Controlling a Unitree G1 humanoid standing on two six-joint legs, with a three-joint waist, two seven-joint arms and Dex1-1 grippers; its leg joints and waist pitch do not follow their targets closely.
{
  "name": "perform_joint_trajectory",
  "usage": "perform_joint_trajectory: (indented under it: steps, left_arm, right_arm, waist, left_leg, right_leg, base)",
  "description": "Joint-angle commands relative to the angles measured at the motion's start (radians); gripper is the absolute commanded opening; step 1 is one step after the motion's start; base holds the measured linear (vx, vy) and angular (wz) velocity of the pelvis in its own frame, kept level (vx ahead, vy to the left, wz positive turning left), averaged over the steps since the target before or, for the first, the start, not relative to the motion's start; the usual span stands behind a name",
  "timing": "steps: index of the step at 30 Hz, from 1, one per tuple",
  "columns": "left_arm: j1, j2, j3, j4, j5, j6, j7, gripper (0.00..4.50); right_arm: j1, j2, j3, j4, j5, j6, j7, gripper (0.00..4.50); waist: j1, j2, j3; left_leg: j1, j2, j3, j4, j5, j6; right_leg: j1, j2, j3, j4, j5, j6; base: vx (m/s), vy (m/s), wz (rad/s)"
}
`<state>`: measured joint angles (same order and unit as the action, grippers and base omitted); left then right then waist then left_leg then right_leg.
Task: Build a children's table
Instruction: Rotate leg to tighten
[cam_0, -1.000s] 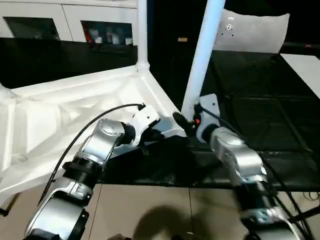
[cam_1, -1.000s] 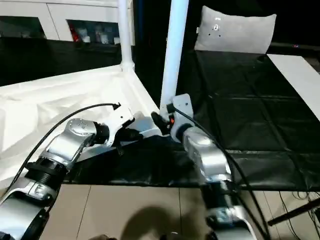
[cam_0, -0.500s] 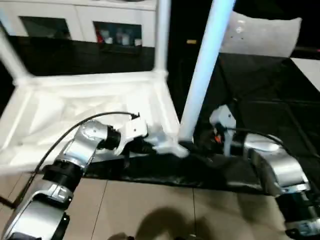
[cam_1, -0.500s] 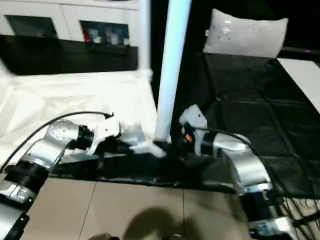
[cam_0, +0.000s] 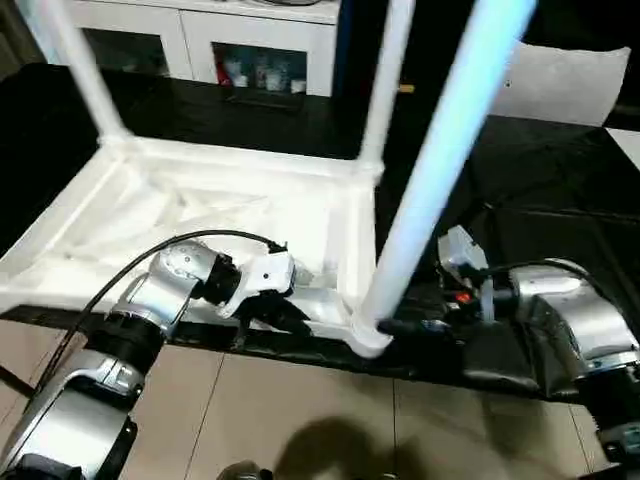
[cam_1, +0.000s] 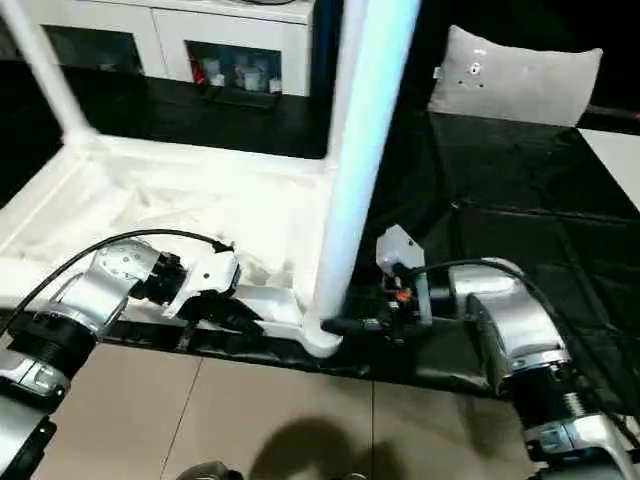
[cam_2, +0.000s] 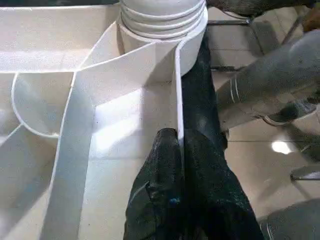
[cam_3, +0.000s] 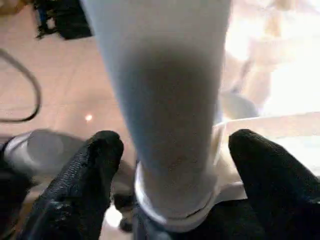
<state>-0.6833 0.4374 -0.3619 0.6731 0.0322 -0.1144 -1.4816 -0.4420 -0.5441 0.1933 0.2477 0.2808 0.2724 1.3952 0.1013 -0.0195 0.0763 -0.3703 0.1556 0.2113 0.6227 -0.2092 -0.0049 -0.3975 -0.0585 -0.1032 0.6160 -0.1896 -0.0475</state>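
The white ribbed plastic tabletop (cam_0: 230, 215) lies upside down on the black worktop (cam_0: 560, 190). The left pincer (cam_2: 178, 165) is clamped on its thin rim; the right pincer (cam_3: 170, 165) stands open around the long tapered white tube leg (cam_0: 440, 170), seemingly seated in the near corner socket. Light, stiff, smooth plastic: best gripped low, near the socket.

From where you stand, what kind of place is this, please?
Probably an indoor lab or demo room set up like a home. A white cabinet with glass doors stands at the back, the floor is pale tile, and the upturned tabletop lies on black matting.
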Motion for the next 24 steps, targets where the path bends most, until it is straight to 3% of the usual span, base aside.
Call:
perform_joint_trajectory:
  steps: [1,12,16,24]
  left_arm:
    - [-0.038,-0.011,-0.018,-0.014,-0.003,-0.024,-0.032,0.0]
    - [-0.05,-0.019,-0.021,0.018,0.002,-0.056,-0.045,0.0]
    - [-0.049,-0.024,-0.014,0.026,-0.002,-0.053,-0.035,0.0]
    - [-0.033,-0.032,0.007,0.007,-0.029,-0.009,-0.023,0.0]
  right_arm:
    - [0.0,-0.013,0.013,-0.005,0.003,-0.003,0.024,3.53]
    - [-0.023,0.014,0.032,0.067,-0.031,-0.068,0.014,2.52]
    - [-0.012,0.02,0.035,0.045,-0.018,-0.054,0.021,2.09]
    - [0.026,0.028,0.029,-0.003,0.016,-0.01,0.026,1.92]
  waist:
    - [-0.006,-0.007,-0.082]
    - [-0.005,-0.007,-0.081]
    - [-0.005,-0.006,-0.082]
    - [-0.002,-0.005,-0.078]
  left_leg:
    - [0.016,0.098,-0.047,-0.068,-0.067,0.076]
    - [0.016,0.097,-0.047,-0.068,-0.071,0.072]
    - [0.017,0.099,-0.048,-0.069,-0.067,0.071]
    - [0.017,0.1,-0.047,-0.07,-0.072,0.073]
  right_leg:
    - [0.056,-0.122,0.078,-0.07,-0.171,-0.191]
    - [0.054,-0.123,0.077,-0.074,-0.189,-0.189]
    - [0.055,-0.122,0.077,-0.071,-0.177,-0.192]
    - [0.055,-0.123,0.079,-0.073,-0.183,-0.189]
  base:
    - [0.0,0.0,0.0]
    - [0.0,0.0,0.0]
    - [0.0,0.0,0.0]
    - [0.0,0.0,0.0]
